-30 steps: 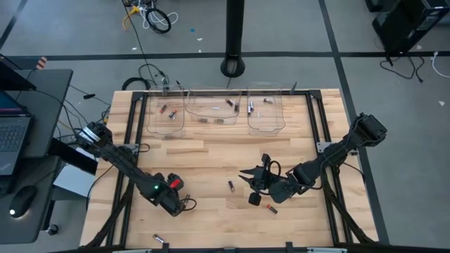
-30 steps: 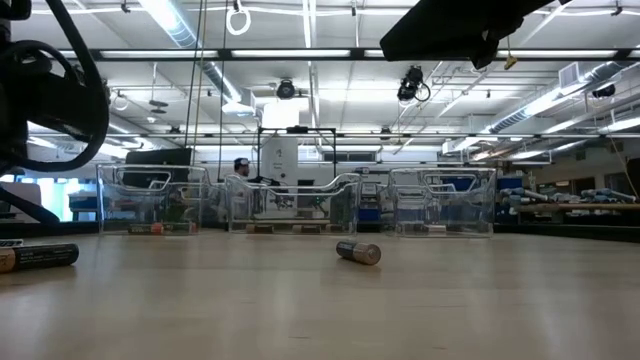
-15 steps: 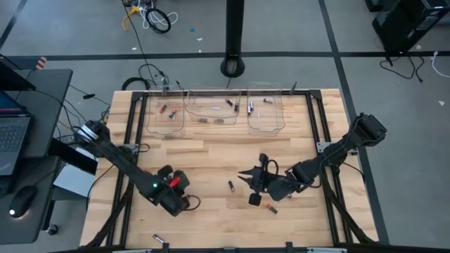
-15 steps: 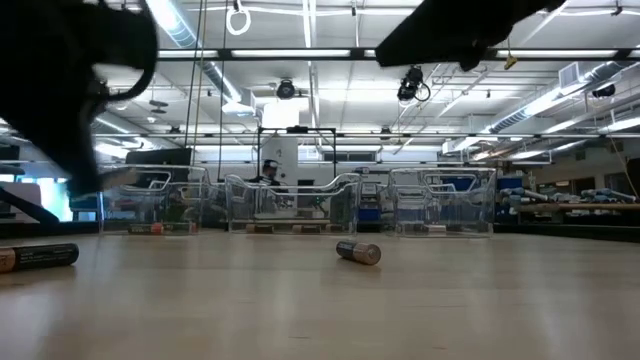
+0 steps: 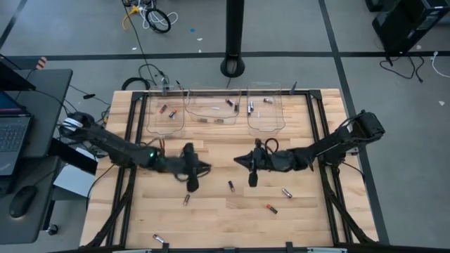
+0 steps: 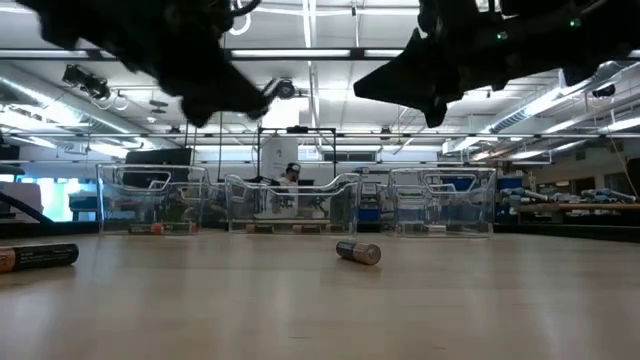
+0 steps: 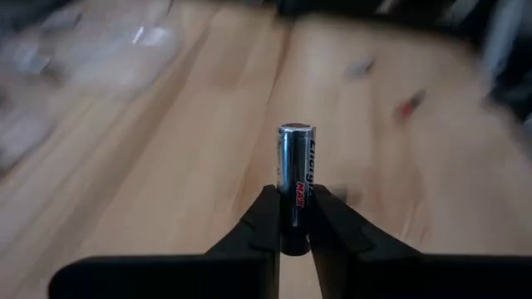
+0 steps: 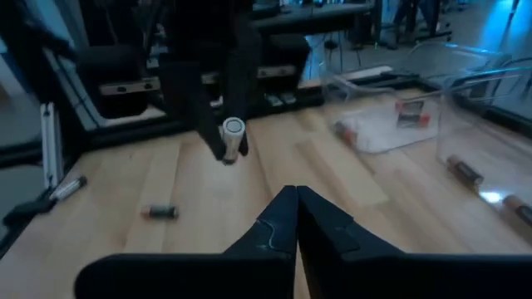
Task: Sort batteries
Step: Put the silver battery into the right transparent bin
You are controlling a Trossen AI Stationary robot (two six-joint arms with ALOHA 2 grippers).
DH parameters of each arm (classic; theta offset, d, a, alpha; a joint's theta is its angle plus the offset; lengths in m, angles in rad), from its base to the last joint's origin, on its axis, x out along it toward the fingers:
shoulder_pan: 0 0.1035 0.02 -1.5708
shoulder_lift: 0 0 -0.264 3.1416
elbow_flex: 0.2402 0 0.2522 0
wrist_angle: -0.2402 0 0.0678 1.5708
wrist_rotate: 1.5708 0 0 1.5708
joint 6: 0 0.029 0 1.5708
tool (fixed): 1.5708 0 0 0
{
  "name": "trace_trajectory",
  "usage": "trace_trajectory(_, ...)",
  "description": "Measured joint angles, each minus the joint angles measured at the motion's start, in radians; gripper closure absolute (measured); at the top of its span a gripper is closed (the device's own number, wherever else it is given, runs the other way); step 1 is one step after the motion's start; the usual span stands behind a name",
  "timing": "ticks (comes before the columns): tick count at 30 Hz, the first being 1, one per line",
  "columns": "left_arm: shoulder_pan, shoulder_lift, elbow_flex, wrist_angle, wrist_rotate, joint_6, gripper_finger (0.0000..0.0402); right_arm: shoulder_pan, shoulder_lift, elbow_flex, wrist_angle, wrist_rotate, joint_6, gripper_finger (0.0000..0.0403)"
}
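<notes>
My left gripper hangs over the table's middle, shut on a silver and black battery, which also shows in the right wrist view. My right gripper faces it from the right, shut with nothing between its fingers. Loose batteries lie on their sides on the wood: one below the grippers, one nearer the left, one and a red-ended one to the right, and one by the near edge. My left gripper pinches the battery's black rear end between its two fingers. The fingers come from the table's left, slanting a little down, and lie along the battery. Its silver end sticks out past the fingertips, and the battery is lifted clear of the table.
Three clear plastic bins stand in a row at the far edge, each holding a few batteries. Black frame rails run along the table's sides. A person shows in the room behind the bins.
My left gripper has risen from the near left and swung toward the table's middle, tipping from pointing down to nearly level, the battery with it. My right gripper has moved toward the far edge and the left, and has shut. Two batteries now show where the grippers were.
</notes>
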Motion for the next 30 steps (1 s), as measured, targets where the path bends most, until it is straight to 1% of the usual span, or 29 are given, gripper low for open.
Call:
trace_trajectory(3,0.107,0.007,-0.067,0.271,0.165,0.107,0.0355,-0.030,0.000,0.013,0.010,-0.013,-0.003,0.0362)
trace_trajectory(5,0.169,0.011,-0.092,0.388,0.252,0.160,0.0355,-0.048,0.000,0.027,0.010,-0.032,-0.024,0.0343)
trace_trajectory(8,0.236,0.012,-0.106,0.471,0.326,0.222,0.0355,-0.070,0.000,0.047,0.028,-0.050,-0.043,0.0316)
trace_trajectory(12,0.286,0.011,-0.106,0.536,0.406,0.291,0.0355,-0.098,0.000,0.078,0.063,-0.072,-0.062,0.0282)
trace_trajectory(17,0.322,0.011,-0.105,0.602,0.458,0.322,0.0355,-0.125,0.000,0.133,0.064,-0.143,-0.114,0.0245)
trace_trajectory(22,0.334,0.011,-0.105,0.678,0.492,0.284,0.0355,-0.131,0.000,0.176,0.063,-0.181,-0.159,0.0218)
trace_trajectory(27,0.338,0.011,-0.100,0.689,0.505,0.285,0.0355,-0.140,0.000,0.206,0.061,-0.260,-0.159,0.0208)
trace_trajectory(30,0.338,0.011,-0.082,0.692,0.513,0.293,0.0355,-0.149,0.000,0.218,0.060,-0.274,-0.157,0.0209)
